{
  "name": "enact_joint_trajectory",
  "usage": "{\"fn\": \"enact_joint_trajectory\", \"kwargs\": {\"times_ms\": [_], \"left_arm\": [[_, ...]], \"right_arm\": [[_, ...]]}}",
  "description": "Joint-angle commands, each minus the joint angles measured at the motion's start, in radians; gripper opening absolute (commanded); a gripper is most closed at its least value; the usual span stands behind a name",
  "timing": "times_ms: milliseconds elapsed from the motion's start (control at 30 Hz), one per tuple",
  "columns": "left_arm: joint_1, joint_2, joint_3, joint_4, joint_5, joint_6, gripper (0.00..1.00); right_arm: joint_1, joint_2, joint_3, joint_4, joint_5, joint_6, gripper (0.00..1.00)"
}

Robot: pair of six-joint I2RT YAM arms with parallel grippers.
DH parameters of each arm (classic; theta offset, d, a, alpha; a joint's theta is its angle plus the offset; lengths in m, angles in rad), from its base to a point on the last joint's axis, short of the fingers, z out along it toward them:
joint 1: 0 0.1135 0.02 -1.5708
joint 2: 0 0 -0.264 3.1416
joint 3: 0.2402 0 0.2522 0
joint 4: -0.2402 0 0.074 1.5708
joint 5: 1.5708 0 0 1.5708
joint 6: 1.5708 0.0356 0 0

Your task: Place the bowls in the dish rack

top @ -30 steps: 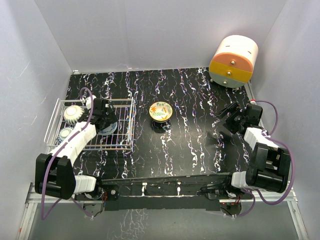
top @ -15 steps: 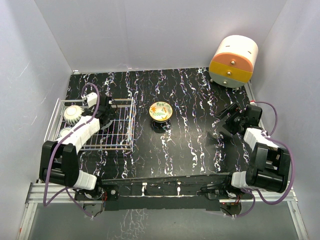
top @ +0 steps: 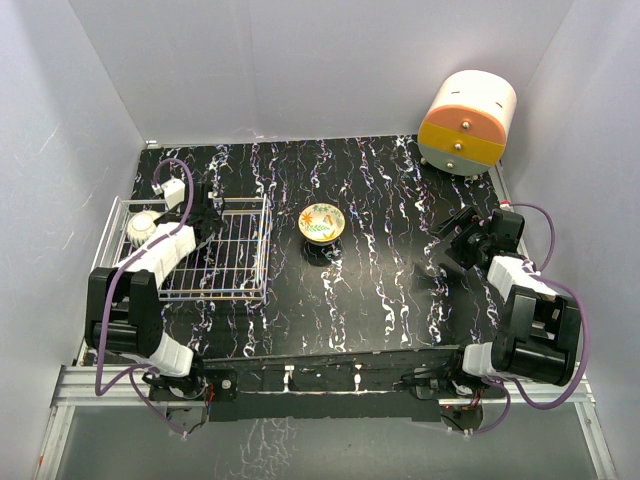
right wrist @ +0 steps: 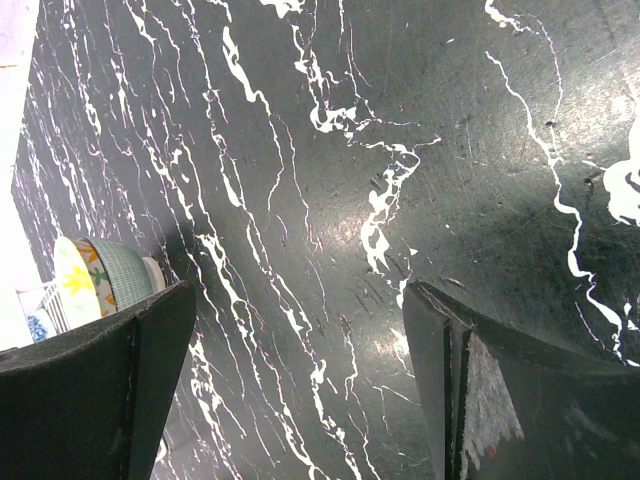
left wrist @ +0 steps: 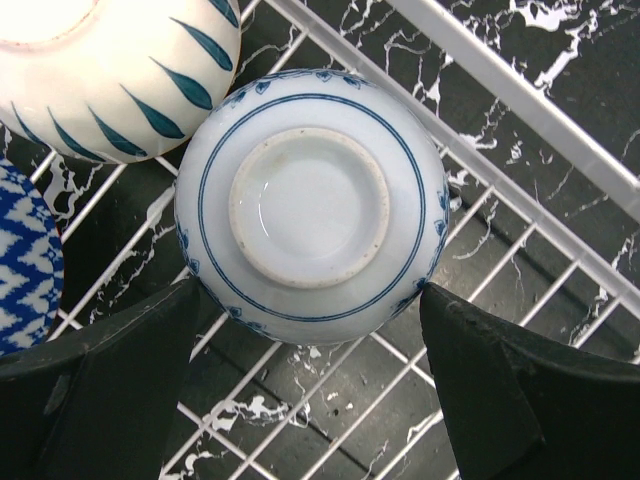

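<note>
Over the dish rack [top: 236, 255] at the left side of the table [top: 380, 290], we see the left claw [top: 206, 213] spread wide and holding nothing. Between its fingers [left wrist: 95, 390], an upside-down white bowl with blue rings [left wrist: 312, 205] rests on the rack wires. It sits just beside a white bowl with teal streaks [left wrist: 110, 70] and near a blue-patterned bowl [left wrist: 18, 262]. A yellow-floral bowl [top: 322, 222] stands on the table to the right of the rack, outside it. The right claw [top: 452, 243] hangs open and empty above the table's right side. A cream-and-orange drawer unit [top: 467, 122] stands at the far right corner.
</note>
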Motion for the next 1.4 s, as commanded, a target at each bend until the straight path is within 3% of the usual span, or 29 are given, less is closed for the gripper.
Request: {"fn": "enact_joint_trajectory", "kwargs": {"times_ms": [0,300,833,1067,1200,1300,1367], "left_arm": [[0.016,0.017,0.041,0.034,-0.002,0.041,0.89],[0.015,0.004,0.047,0.053,0.085,0.049,0.97],[-0.060,-0.323,0.067,-0.096,0.169,0.100,0.97],[-0.291,-0.389,0.084,0.047,0.339,0.341,0.97],[-0.440,-0.320,0.131,0.109,0.492,0.502,0.97],[-0.607,-0.240,0.179,0.122,0.513,0.620,0.97],[-0.657,-0.175,0.212,0.130,0.543,0.651,0.97]], "right_arm": [[0.001,0.000,0.000,0.055,-0.010,-0.009,0.87],[0.001,-0.001,0.001,0.054,-0.011,-0.015,0.87],[0.001,-0.004,0.002,0.051,-0.012,-0.020,0.87],[0.001,0.008,0.012,0.044,-0.010,-0.019,0.87],[0.001,-0.004,0.020,0.028,-0.003,-0.020,0.87],[0.001,-0.016,0.026,0.012,0.009,-0.029,0.87],[0.001,-0.021,0.028,0.005,0.011,-0.031,0.87]]}}
